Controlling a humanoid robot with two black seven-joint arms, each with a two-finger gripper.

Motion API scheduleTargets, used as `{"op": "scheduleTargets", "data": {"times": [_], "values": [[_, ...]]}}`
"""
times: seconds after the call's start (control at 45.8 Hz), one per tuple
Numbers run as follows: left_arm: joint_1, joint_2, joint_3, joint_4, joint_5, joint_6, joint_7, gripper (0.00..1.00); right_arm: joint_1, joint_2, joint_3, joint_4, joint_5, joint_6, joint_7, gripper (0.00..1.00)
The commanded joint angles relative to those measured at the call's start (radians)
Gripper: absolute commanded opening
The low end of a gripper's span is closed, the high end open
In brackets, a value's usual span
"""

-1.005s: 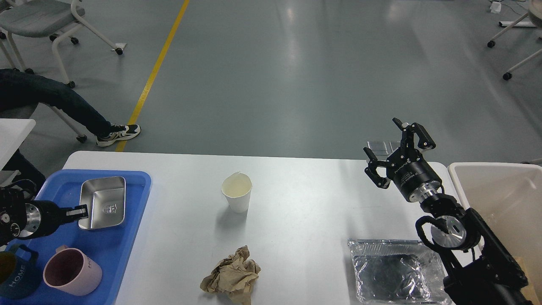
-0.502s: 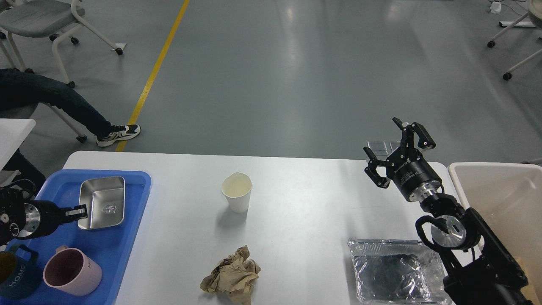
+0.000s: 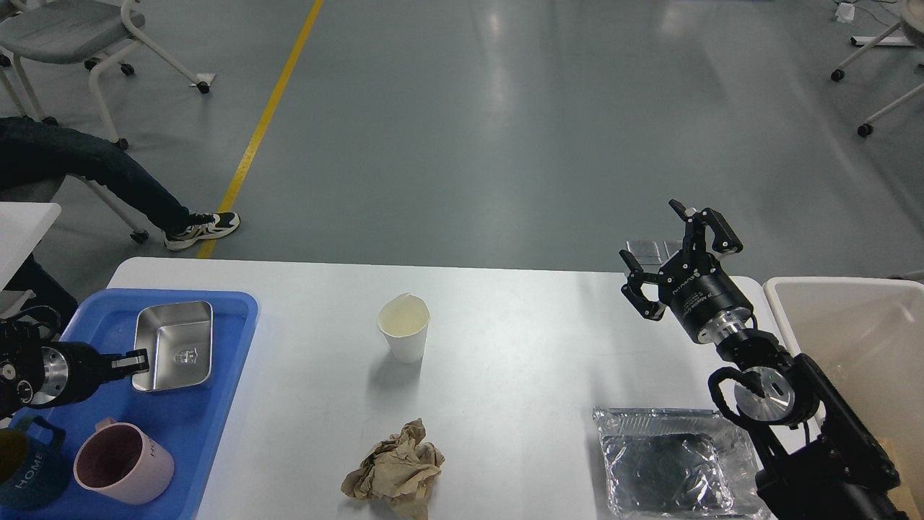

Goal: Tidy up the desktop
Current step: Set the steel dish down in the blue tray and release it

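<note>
Fingers of right hand spread wide, empty, above the desktop.

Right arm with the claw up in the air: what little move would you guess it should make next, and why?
Probably lower the right gripper toward the foil tray. Its jaws stand open and empty above the desktop, and the beige bin is right beside that tray. The paper cup and crumpled brown paper lie farther off.

A glossy grey floor reflects overhead light; a yellow line crosses it. Wheeled grey chair stands far left, more caster legs far right.
</note>
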Motion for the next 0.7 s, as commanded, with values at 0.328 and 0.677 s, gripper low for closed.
{"op": "scheduleTargets", "data": {"times": [0.328,0.677], "values": [[0.0,0.0,0.0,0.001,0.0,0.001,0.0,0.96,0.0,0.0,0.0,0.0,0.0,0.0,0.0,1.0],[-0.006,0.009,-0.014,0.0,-0.005,-0.011,-0.004,0.96,0.0,0.0,0.0,0.0,0.0,0.0,0.0,1.0]]}}
